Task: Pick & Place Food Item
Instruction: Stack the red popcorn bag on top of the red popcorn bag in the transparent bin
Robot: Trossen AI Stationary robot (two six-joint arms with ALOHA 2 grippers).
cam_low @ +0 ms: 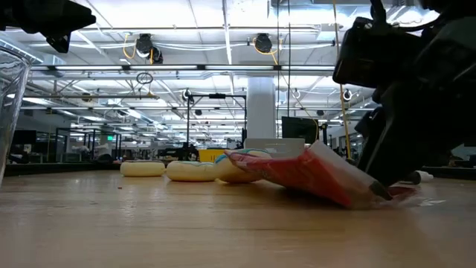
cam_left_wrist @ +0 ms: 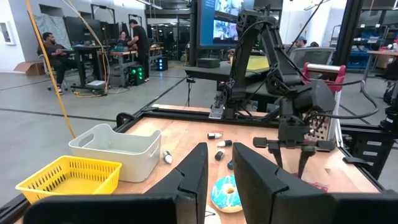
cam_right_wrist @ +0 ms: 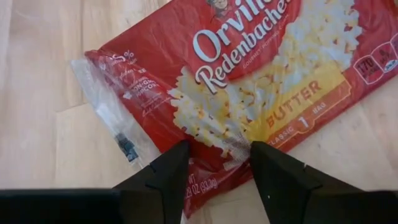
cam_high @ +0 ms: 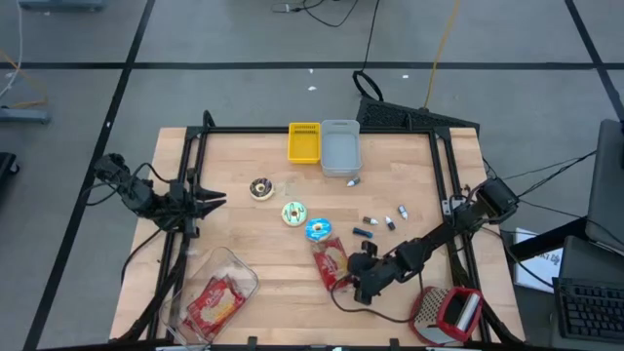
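A red popcorn bag (cam_high: 331, 261) lies tilted on the wooden table, near the front and right of the middle. My right gripper (cam_right_wrist: 219, 171) slants down over the bag's near end, open, with one finger on each side of a strip of the red wrapper. In the low view the bag (cam_low: 312, 171) bulges up beside the dark gripper. My left gripper (cam_left_wrist: 220, 180) waits level at the table's left edge (cam_high: 210, 200), a narrow gap between its fingers and nothing in it. My right gripper comes at the bag's near end (cam_right_wrist: 217, 146) slanting down from the table's right side. Its fingertips (cam_right_wrist: 169, 167) overlap the wrapper's edge. I cannot tell whether they touch it. The bag lies on the table.
Three donuts (cam_high: 293, 213) lie left of and beyond the bag. A yellow basket (cam_high: 304, 142) and a grey bin (cam_high: 340, 146) stand at the far edge. A clear container (cam_high: 214, 297) holding another red bag sits front left, small items (cam_high: 380, 222) to the right, a red-handled grater (cam_high: 448, 312) front right.
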